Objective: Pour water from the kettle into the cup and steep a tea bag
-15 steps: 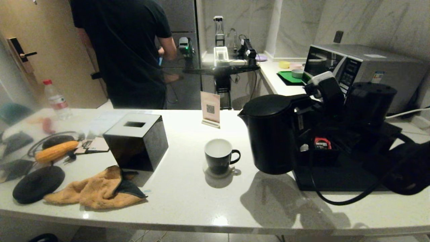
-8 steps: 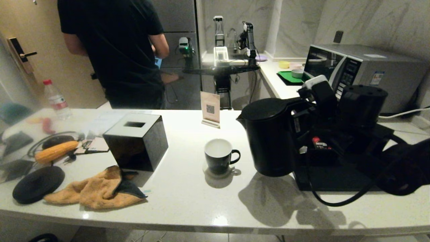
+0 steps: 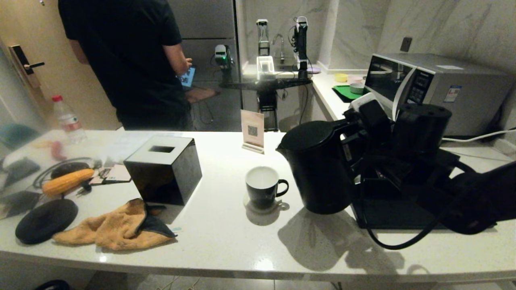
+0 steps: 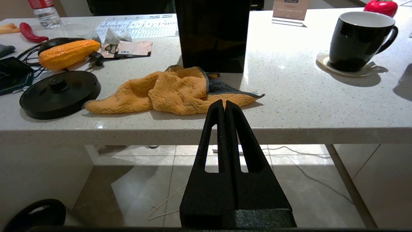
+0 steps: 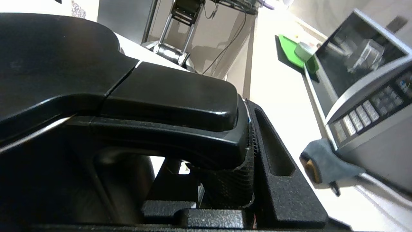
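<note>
My right gripper (image 3: 356, 147) is shut on the loop handle (image 5: 180, 96) of the large matte black kettle (image 3: 318, 169). It holds the kettle just above the counter, lid shut, spout toward the cup. The cup (image 3: 263, 187), a small black mug with a white inside, stands on a coaster just left of the kettle and apart from it. No water shows. A tiny pale grey-green tea bag (image 4: 113, 34) lies at the far left by the corn. My left gripper (image 4: 224, 103) is shut on nothing and parked below the counter's front edge.
A black tissue box (image 3: 163, 169), an orange cloth (image 3: 117, 227), the round kettle base (image 3: 46, 219) and a corn cob (image 3: 66, 180) take up the left side. A black tray (image 3: 395, 213) lies under my right arm, with a microwave (image 3: 439, 84) behind. A person (image 3: 129, 60) stands beyond the counter.
My right gripper has carried the kettle leftward, closer to the cup. The person behind the counter has shifted left. The left arm has not moved.
</note>
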